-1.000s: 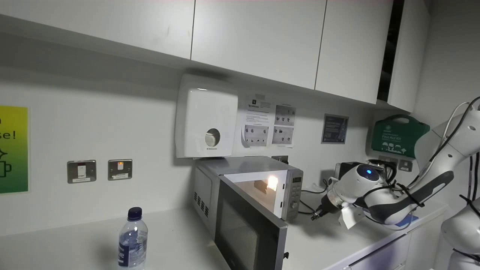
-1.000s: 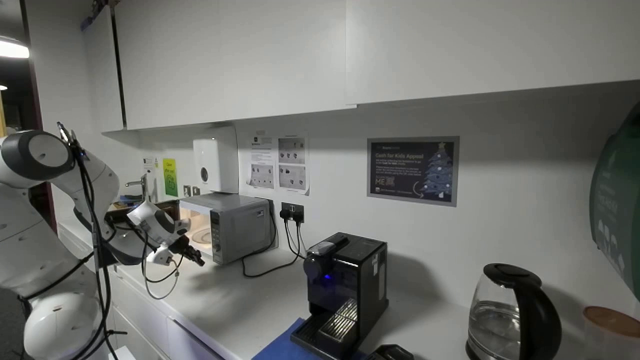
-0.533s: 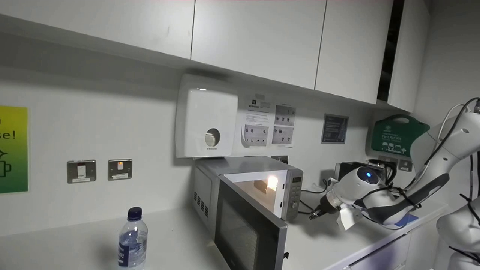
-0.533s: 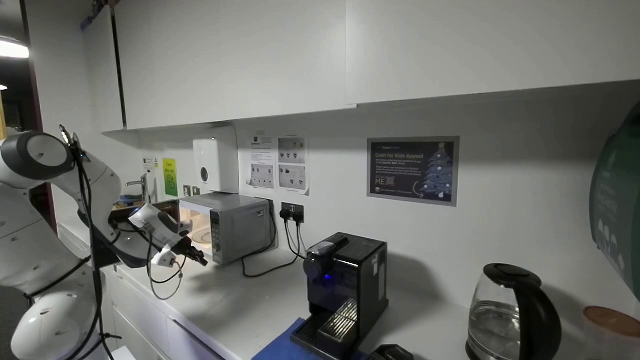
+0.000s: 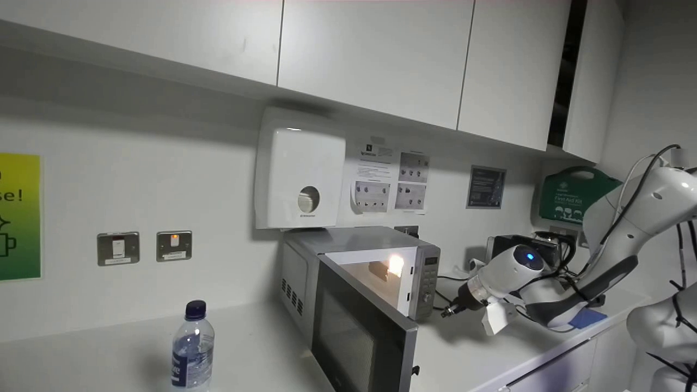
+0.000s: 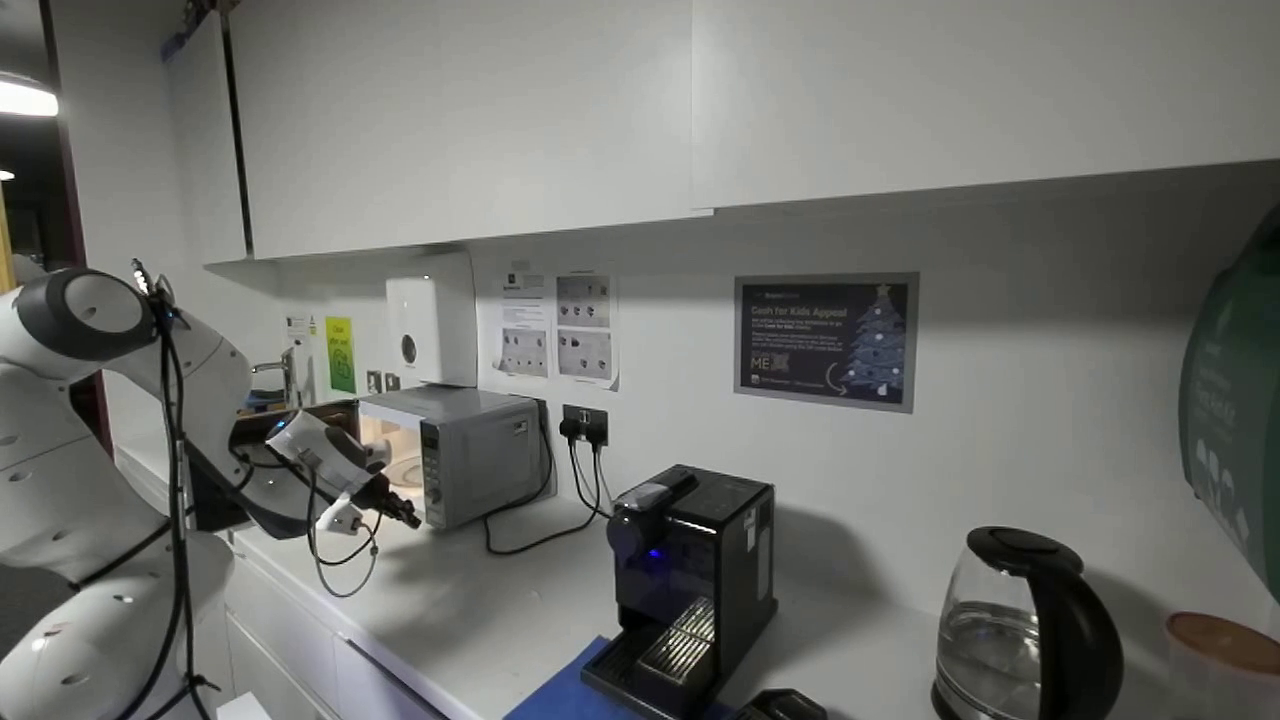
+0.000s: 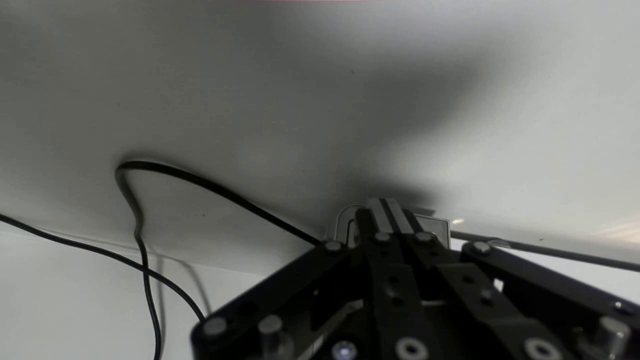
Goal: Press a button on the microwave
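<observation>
The microwave [image 5: 348, 239] is a silver-grey box on the white counter, seen in both exterior views. Its dark glass door [image 5: 354, 326] stands wide open, and a lamp lights the inside. Down the right of its front runs the control panel [image 5: 426, 280] with small buttons and a knob. My gripper [image 5: 446, 313] hangs over the counter to the right of that panel, low and tilted down, apparently apart from it. In the wrist view the gripper's fingers [image 7: 380, 215] lie together, with nothing between them. Behind them part of a grey panel [image 7: 437, 227] shows, mostly hidden.
Black cables [image 6: 520, 548] lie on the counter beside the microwave. A coffee machine [image 6: 740, 560] on a blue mat [image 6: 560, 685] and a glass kettle [image 6: 990, 640] stand further along. A water bottle [image 5: 193, 348] stands left of the open door. Cabinets [image 5: 375, 54] hang above.
The arm has shifted slightly, bringing my gripper a little leftward in an exterior view and a little rightward in an exterior view from the far side. Microwave and door have not moved.
</observation>
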